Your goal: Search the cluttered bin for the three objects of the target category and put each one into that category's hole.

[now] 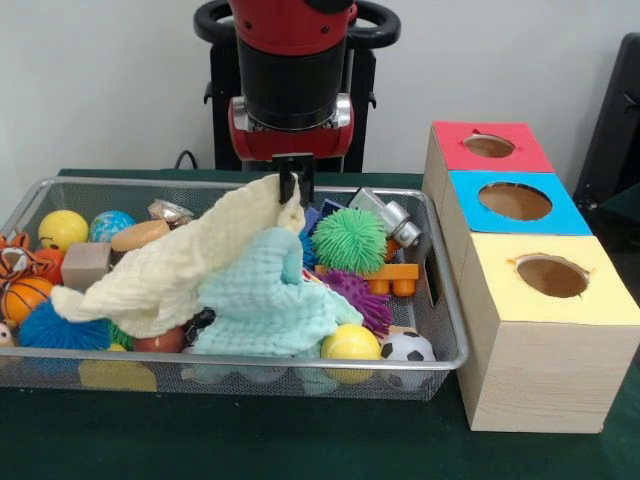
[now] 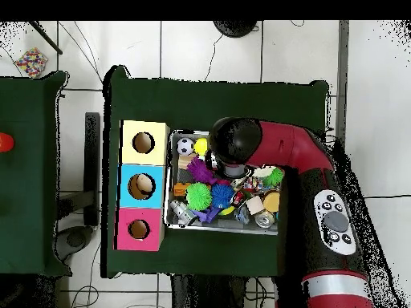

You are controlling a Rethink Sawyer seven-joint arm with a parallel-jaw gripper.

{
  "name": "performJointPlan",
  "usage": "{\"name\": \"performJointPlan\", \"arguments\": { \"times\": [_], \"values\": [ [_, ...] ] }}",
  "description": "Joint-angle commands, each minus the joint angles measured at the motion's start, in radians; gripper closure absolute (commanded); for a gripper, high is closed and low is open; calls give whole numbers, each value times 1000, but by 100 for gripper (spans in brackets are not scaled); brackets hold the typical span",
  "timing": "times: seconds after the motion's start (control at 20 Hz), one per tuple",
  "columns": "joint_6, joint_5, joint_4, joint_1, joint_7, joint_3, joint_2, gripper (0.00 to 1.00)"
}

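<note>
Black gripper (image 1: 293,187) pinches the cream cloth (image 1: 175,270) by its corner, lifted above the wire bin (image 1: 440,330). Mint cloth (image 1: 265,300) lies just below. Nothing visibly posted; the yellow, blue, red holes off to the side wait.

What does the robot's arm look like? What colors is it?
The arm is chunky and round, shiny red with wide black bands. From above it has a grey panel with round black buttons. Its gripper is small and black.
</note>
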Motion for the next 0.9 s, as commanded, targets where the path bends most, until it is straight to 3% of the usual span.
{"name": "performJointPlan", "arguments": {
  "times": [0.05, 0.6, 0.85, 0.9],
  "values": [
    [-72, 46, 71, 5, 225, -33, 16, 100],
    [-144, 74, 178, -61, 86, 25, 75, 100],
    [-86, 84, 170, -56, 74, 23, 83, 100],
    [-88, 84, 170, -57, 76, 24, 84, 0]
  ]
}}
